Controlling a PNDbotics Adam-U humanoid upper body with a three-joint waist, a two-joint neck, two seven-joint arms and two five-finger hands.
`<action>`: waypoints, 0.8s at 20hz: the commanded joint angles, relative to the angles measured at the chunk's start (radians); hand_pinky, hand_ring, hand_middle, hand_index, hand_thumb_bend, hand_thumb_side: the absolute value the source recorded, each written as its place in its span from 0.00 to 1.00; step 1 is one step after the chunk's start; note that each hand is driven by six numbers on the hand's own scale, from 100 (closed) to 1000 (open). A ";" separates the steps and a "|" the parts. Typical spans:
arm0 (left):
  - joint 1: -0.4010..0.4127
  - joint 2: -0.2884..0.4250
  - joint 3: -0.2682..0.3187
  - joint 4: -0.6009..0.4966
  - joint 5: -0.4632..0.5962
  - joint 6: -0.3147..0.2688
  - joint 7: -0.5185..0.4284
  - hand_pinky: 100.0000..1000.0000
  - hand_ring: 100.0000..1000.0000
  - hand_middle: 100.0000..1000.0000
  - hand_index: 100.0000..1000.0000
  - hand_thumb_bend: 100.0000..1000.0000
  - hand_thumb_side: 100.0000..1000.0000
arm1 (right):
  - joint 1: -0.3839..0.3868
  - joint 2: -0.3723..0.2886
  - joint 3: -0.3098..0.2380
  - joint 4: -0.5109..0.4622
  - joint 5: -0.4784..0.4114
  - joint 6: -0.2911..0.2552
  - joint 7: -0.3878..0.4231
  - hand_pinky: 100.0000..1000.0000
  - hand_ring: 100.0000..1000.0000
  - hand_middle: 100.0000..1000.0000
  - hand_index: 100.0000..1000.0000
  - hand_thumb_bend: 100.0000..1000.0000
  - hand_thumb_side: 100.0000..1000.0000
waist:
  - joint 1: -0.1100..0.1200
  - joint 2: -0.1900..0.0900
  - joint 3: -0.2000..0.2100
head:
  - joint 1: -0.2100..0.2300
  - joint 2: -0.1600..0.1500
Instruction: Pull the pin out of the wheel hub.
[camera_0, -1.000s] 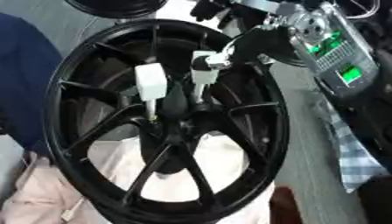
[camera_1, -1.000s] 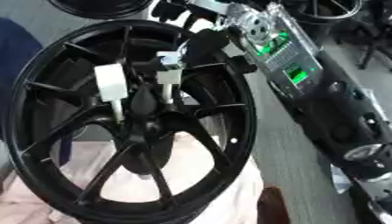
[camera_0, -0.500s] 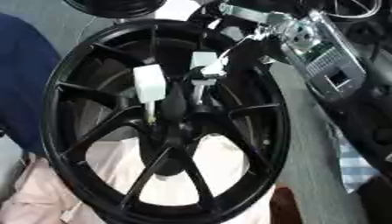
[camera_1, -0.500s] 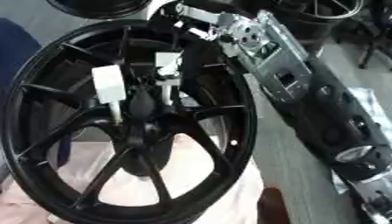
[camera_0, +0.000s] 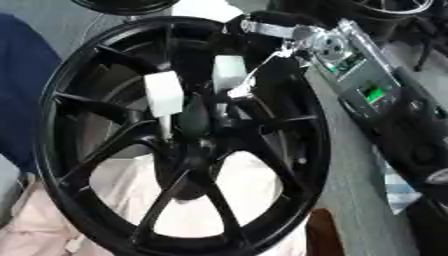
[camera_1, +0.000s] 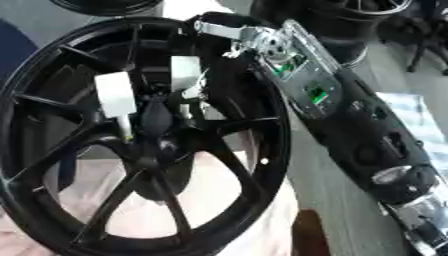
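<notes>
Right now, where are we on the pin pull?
Done: right hand has reached the hub, fingers at the nearer white-handled pin. In hand: gripping it; whether fingers are closed is unclear. Left: both white pins, including the other one, look seated in the wheel.

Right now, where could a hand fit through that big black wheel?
Free: the wide gaps between the spokes low on the wheel, over the pale cloth. Crowded: around the hub, where two white blocks and the right hand sit.
</notes>
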 joint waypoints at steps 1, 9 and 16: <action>-0.014 0.023 -0.003 -0.024 0.005 -0.001 -0.005 0.54 0.51 0.48 0.65 0.00 0.83 | -0.023 -0.017 -0.016 0.001 0.016 -0.003 -0.001 0.77 0.86 0.74 0.81 0.47 0.19 | 0.012 -0.014 0.002 | -0.004 -0.019; -0.015 0.025 -0.005 -0.031 0.003 0.000 -0.012 0.54 0.51 0.48 0.66 0.00 0.83 | -0.034 -0.025 -0.024 0.009 0.038 0.000 -0.019 0.77 0.85 0.74 0.81 0.41 0.13 | 0.013 -0.002 0.005 | -0.006 -0.034; -0.016 0.024 -0.008 -0.032 0.001 0.002 -0.019 0.54 0.51 0.48 0.65 0.00 0.83 | -0.038 -0.026 -0.024 0.009 0.033 0.021 -0.002 0.76 0.83 0.70 0.78 0.33 0.00 | 0.015 0.000 0.007 | -0.010 -0.049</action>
